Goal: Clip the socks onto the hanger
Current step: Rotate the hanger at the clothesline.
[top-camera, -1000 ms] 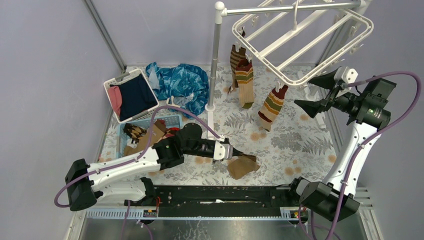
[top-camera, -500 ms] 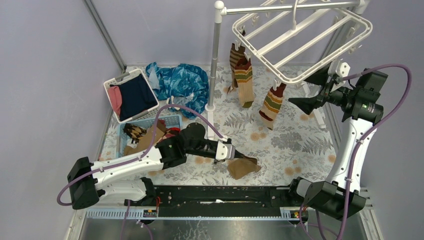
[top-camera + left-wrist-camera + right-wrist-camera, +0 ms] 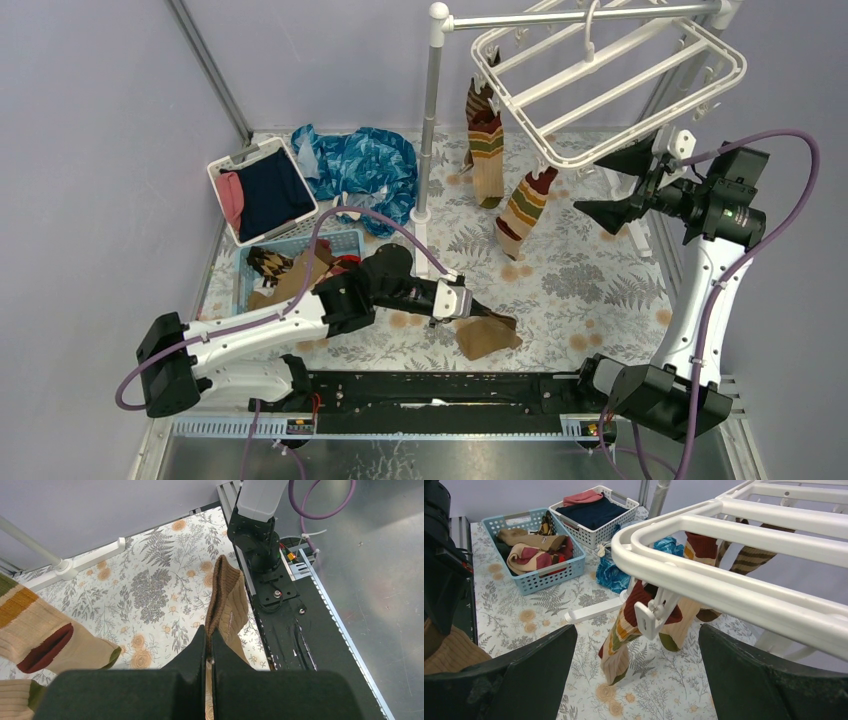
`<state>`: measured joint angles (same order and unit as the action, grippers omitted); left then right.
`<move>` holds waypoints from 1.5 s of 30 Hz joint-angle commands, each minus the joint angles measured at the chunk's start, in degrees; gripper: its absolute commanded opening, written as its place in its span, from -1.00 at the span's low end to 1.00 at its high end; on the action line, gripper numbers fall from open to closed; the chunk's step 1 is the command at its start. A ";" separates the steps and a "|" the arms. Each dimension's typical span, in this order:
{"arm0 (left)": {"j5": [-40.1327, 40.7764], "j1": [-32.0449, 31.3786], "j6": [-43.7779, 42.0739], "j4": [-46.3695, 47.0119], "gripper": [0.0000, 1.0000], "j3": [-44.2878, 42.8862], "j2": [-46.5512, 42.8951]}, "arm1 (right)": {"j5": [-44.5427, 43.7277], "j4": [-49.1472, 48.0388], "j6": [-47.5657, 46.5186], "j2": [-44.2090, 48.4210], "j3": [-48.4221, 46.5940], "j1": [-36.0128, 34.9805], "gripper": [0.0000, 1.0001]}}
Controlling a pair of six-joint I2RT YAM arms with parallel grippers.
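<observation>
The white hanger [image 3: 610, 80] hangs from the rack at the back right, with striped socks [image 3: 487, 150] clipped along its left rim. One red, tan and green sock [image 3: 624, 630] dangles from a white clip [image 3: 651, 617]. My right gripper [image 3: 618, 185] is open just below the hanger's near rim [image 3: 734, 555], and that clip and sock hang just ahead of its fingertips [image 3: 638, 630] without touching them. My left gripper [image 3: 478, 312] is low over the mat, shut on the edge of a plain tan sock [image 3: 227, 600] whose far end hangs above the mat [image 3: 487, 335].
A blue basket [image 3: 345, 240] holding more socks and a white basket [image 3: 225, 165] of navy and pink clothes sit at the left. A blue patterned cloth [image 3: 360, 165] lies beside the upright rack pole [image 3: 430, 120]. A black rail [image 3: 440, 390] runs along the near edge.
The clipped sock nearest my right gripper has swung left. My right gripper has shifted left under the hanger's rim, still open. The left gripper keeps its hold on the tan sock, barely moved.
</observation>
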<state>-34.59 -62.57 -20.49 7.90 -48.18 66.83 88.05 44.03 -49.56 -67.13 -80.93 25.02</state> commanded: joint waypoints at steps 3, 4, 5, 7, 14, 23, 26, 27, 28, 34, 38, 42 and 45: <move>-1.25 0.34 0.44 2.29 -1.00 -2.30 0.82 | 5.99 5.16 -4.83 1.41 -1.64 -1.20 0.98; -1.27 0.34 0.58 2.29 -1.00 -2.41 0.97 | 5.99 5.47 -5.27 1.21 -1.87 -1.42 0.98; -1.30 0.33 0.61 2.31 -1.00 -2.50 1.02 | 6.01 6.20 -6.00 0.95 -2.18 -1.64 0.99; -1.43 0.34 0.71 2.29 -1.00 -2.69 1.18 | 5.99 8.49 -8.11 0.07 -3.31 -2.11 0.99; -1.89 0.27 1.19 2.43 -1.00 -3.31 1.67 | 5.99 33.96 -31.78 -6.49 -11.75 -2.80 0.99; -2.19 0.34 1.43 2.38 -1.00 -3.83 2.20 | 6.08 39.73 -38.79 -7.16 -10.62 -3.77 0.99; -2.45 0.34 1.50 2.38 -1.00 -4.10 2.38 | 6.08 39.66 -38.48 -7.13 -11.40 -3.83 0.98; -2.54 0.34 1.57 2.40 -1.00 -4.19 2.50 | 6.08 39.65 -38.36 -7.28 -11.78 -3.88 0.98; -2.54 0.32 1.53 2.34 -1.00 -4.27 2.48 | 6.12 39.64 -38.26 -7.49 -12.18 -3.84 0.99; -2.59 0.32 1.77 2.21 -1.00 -4.30 2.48 | 6.08 39.66 -38.41 -8.44 -14.12 -3.92 0.98; -2.46 0.29 1.94 1.97 -1.00 -4.29 2.38 | 6.08 39.68 -38.33 -8.45 -15.62 -3.92 0.98; -2.50 0.34 2.12 1.94 -1.00 -4.45 2.47 | 6.08 39.64 -38.11 -8.45 -16.57 -3.92 0.98; -2.55 0.33 2.22 1.95 -1.00 -4.55 2.52 | 6.08 39.54 -38.03 -8.47 -16.94 -3.92 0.98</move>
<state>-36.47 -62.57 -18.94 8.05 -50.81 69.21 88.03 82.13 -87.00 -75.37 -95.74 21.63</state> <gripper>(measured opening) 0.011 0.991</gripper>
